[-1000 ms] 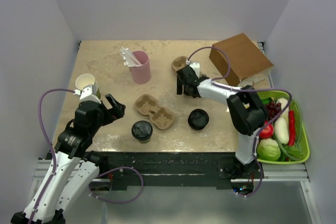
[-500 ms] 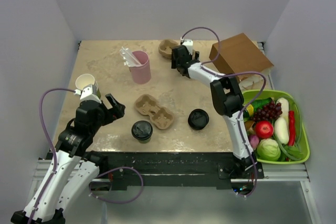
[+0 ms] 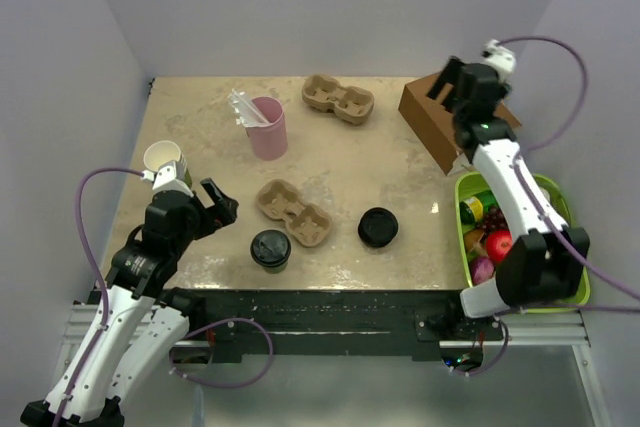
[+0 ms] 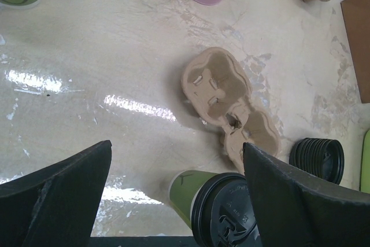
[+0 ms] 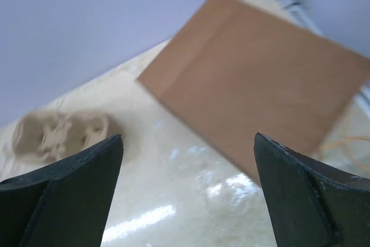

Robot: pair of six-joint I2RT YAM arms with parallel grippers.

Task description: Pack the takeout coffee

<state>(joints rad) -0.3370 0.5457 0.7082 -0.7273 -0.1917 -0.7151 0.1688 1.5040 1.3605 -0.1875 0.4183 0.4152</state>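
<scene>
Upright at the near-left edge of the nearer cup carrier (image 3: pixel 293 213), the takeout coffee (image 3: pixel 270 249) sits closest to the empty, wide-open left gripper (image 3: pixel 218 203) just left of that carrier, while the right gripper (image 3: pixel 452 85), equally open, hangs far beyond its right end.

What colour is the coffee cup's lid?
Black; the lid shows best in the left wrist view.

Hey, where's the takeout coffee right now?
In the top view the coffee stands near the table's front edge, left of centre, just beside the near carrier and right of the open left gripper.
</scene>
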